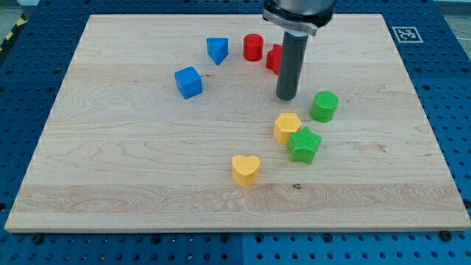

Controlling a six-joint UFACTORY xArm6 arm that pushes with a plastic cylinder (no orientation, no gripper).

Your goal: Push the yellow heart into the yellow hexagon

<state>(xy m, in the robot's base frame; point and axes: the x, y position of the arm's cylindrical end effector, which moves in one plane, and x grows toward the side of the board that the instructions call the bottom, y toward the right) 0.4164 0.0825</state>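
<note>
The yellow heart (246,169) lies on the wooden board (110,162), below centre. The yellow hexagon (286,126) sits up and to the right of it, a short gap apart, and touches a green star (305,144) on its lower right. My tip (286,97) is just above the yellow hexagon, left of a green cylinder (324,106), and well up and to the right of the heart. The rod rises to the view's top.
A blue cube (188,82) and a blue block of unclear shape (217,50) lie at upper left of centre. A red cylinder (253,47) stands at the top. Another red block (273,58) is partly hidden behind the rod.
</note>
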